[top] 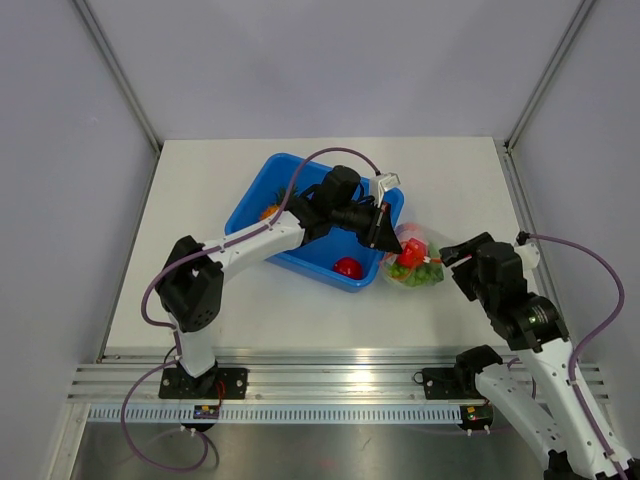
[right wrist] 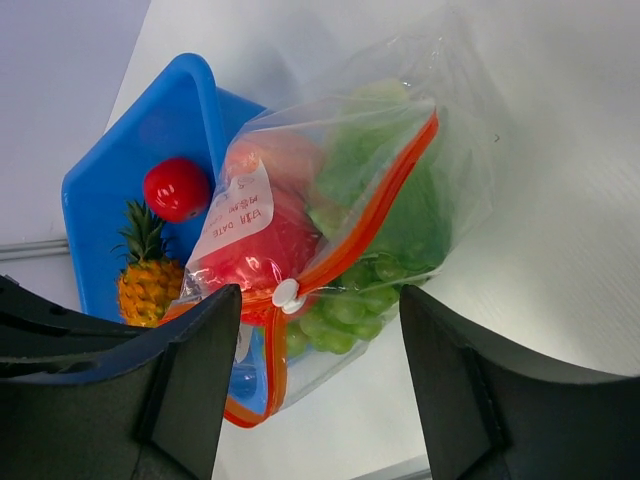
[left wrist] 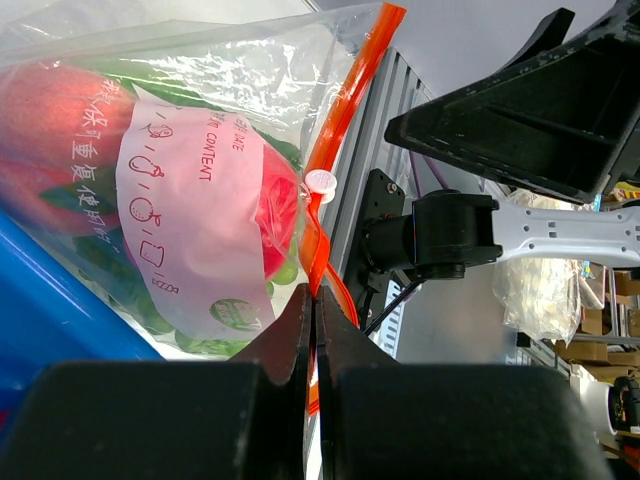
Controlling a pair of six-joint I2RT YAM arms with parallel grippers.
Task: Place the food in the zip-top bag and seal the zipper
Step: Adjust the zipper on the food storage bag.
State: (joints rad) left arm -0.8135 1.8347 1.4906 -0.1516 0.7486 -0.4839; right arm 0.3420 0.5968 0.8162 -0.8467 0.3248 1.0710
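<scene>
Left gripper point(top: 393, 240) is clenched and pinches the zipper point(left wrist: 352, 95) of the zip-top bag point(top: 414, 264). In the left wrist view my left fingers point(left wrist: 285, 340) meet at bottom center, and the orange-red strip runs straight into the seam between them. A white slider point(left wrist: 320, 182) sits on the strip just above my fingertips, mid-frame.

Right gripper point(top: 447, 254) is released, jaws wide apart, gripping nothing. In the top view it is just right of the bag, right of center. In the right wrist view my right fingers point(right wrist: 190, 380) fill the bottom corners, and the bag's mouth end shows in the gap beyond them.

The bag lies on the white table point(top: 200, 200), right of center in the top view, against the right corner of the blue tub point(top: 250, 205). It is clear and crinkly, with a white label point(right wrist: 240, 212) on its side. Inside are a red fruit point(right wrist: 262, 255), green grapes point(right wrist: 345, 318) near the mouth and a leafy green cabbage point(right wrist: 385, 175) deeper in.

In the right wrist view the zipper runs diagonally from upper right to lower left. Below the slider it splits into two orange tracks, so that end looks unclosed. Above the slider I cannot tell whether it is pressed shut.

In the tub, a red round fruit point(top: 348, 268) sits near its lower edge and a pineapple point(top: 270, 210) on its left side, both outside the bag. My left arm reaches across the tub.
</scene>
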